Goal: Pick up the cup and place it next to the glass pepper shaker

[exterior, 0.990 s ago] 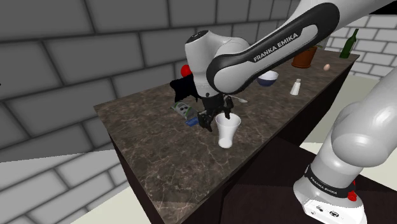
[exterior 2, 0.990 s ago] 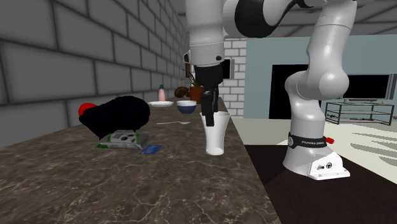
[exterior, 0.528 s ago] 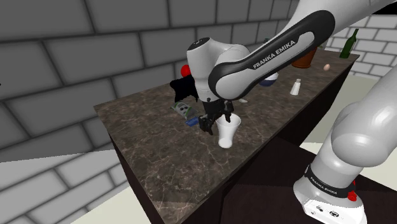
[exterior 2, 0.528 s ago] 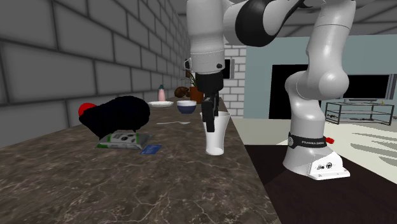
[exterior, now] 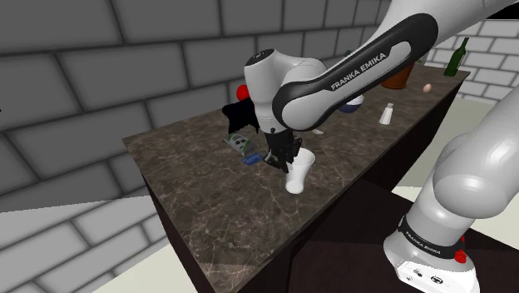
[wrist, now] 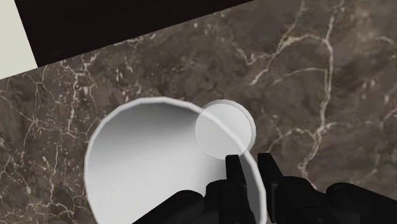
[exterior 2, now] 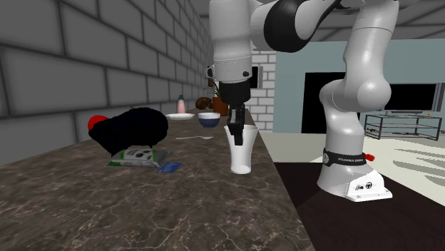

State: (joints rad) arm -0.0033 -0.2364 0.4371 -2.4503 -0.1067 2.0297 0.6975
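From the lower right of the shoulder view the arm (exterior: pixel 349 71) arches over and points its wrist straight down at mid-frame. The gripper (exterior: pixel 281 158) is pinched on the rim of the white cup (exterior: pixel 298 173), which stands upright on the dark marble counter (exterior: pixel 208 196). The wrist view makes the grip plain, with one of the fingers (wrist: pixel 233 168) inside the cup's wall and the other outside. The shoulder view takes in the shaker (exterior: pixel 386 113), well apart at upper right.
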